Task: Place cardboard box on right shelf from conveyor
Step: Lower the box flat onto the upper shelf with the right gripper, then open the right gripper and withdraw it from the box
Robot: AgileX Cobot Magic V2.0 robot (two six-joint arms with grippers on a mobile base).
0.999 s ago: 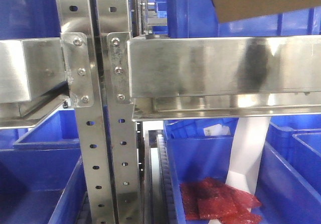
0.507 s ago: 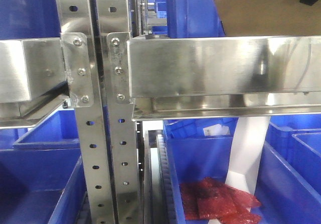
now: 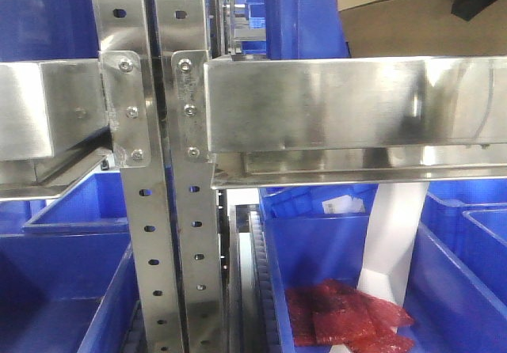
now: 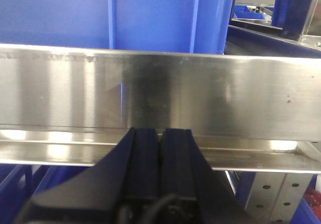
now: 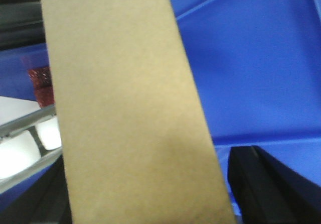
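Tan cardboard fills the top right corner of the front view: the cardboard box [image 3: 412, 20] sits just above the broad front beam of the right shelf [image 3: 356, 104], its lower edge hidden behind that beam, so whether it rests on the shelf level I cannot tell. A dark part of the arm pokes in at the box's upper right corner. From the right wrist the same box [image 5: 130, 113] runs as a long plain strip from top to bottom, tilted a little, with the right pincer [image 5: 150, 204] straddling it, one black finger [image 5: 261, 184] to the right of the carton, the other just showing at the lower left. The pincer is clamped on the box across its narrow width. Behind it there is blue plastic wall, and at the left edge a glimpse of red.

Over to the left wrist: the left pincer [image 4: 160, 148] has its two black fingers pressed flat together, nothing between them, held close in front of the stainless beam [image 4: 160, 93], which throws back a dark reflection. A blue bin [image 4: 150, 15] stands on the level above that beam.

Below the shelf, perforated steel uprights [image 3: 170, 210] carry the bolted beams, and a blue bin [image 3: 317, 258] underneath holds red bags [image 3: 341, 317] beside a white strip [image 3: 388, 238]
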